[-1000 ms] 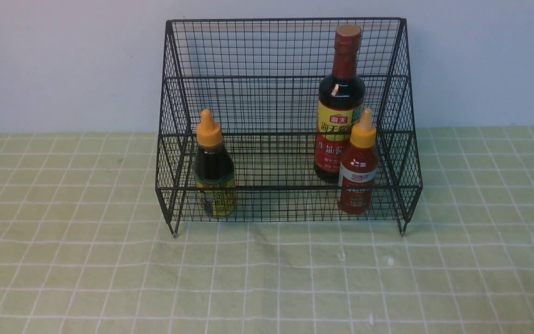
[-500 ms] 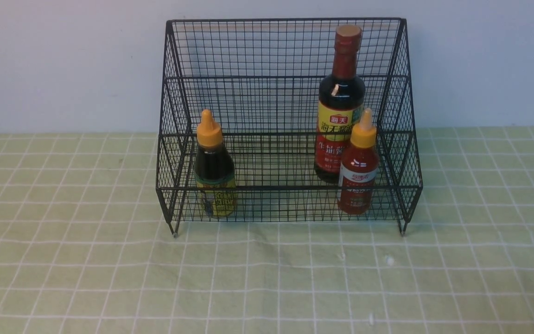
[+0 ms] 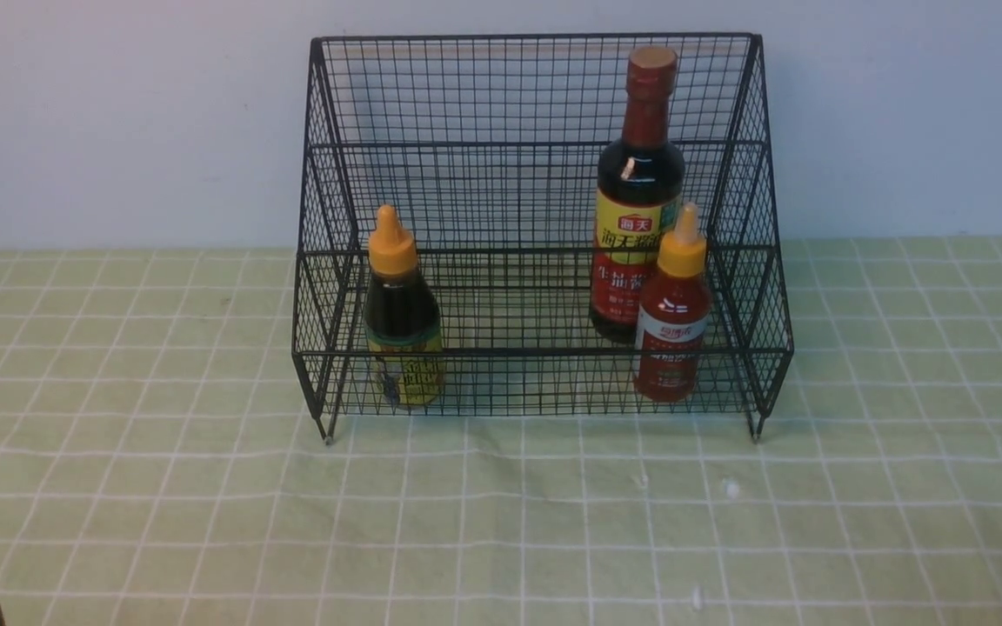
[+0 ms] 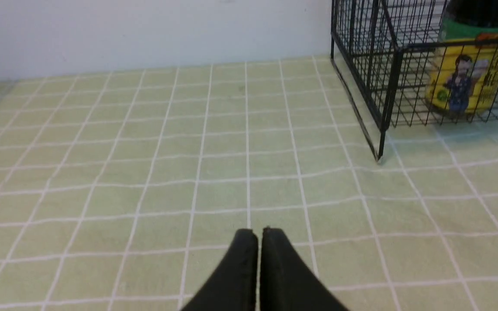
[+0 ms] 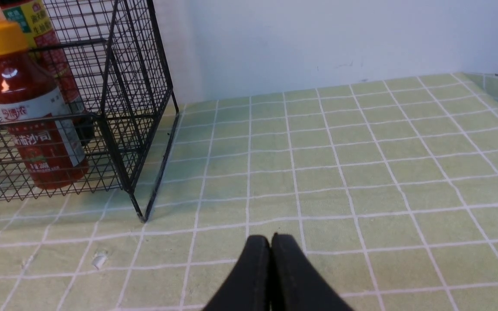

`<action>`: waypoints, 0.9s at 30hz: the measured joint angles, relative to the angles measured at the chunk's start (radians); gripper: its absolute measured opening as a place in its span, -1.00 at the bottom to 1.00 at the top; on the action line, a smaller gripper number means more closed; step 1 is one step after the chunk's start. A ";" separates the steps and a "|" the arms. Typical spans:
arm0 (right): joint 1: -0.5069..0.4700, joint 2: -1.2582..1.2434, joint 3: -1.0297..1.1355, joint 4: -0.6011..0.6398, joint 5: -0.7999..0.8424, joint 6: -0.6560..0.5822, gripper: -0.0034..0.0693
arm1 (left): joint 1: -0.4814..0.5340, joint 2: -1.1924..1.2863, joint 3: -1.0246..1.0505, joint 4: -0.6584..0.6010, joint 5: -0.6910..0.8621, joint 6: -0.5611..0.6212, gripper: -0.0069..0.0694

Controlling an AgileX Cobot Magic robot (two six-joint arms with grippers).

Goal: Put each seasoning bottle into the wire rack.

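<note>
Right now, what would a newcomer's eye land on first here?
The black wire rack at the back of the green checked cloth, with all three bottles inside: soy bottle and red bottle at its right end, squat bottle at its left. Both grippers are shut, holding nothing.

The black wire rack (image 3: 510,96) is placed on the cloth, and all three bottles are held upright in it. The squat bottle (image 3: 403,317) is seen at the front left, the red bottle (image 3: 672,317) at the front right. The soy bottle (image 3: 637,196) is set just behind the red one.
</note>
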 joint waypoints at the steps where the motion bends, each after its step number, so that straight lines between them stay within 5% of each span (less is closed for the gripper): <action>1: 0.000 0.000 0.000 0.000 0.000 0.000 -0.95 | 0.000 0.000 0.000 -0.001 0.001 0.000 -0.83; 27: 0.000 0.000 0.000 0.000 0.000 0.000 -0.95 | 0.000 0.000 0.001 -0.024 0.040 0.000 -0.83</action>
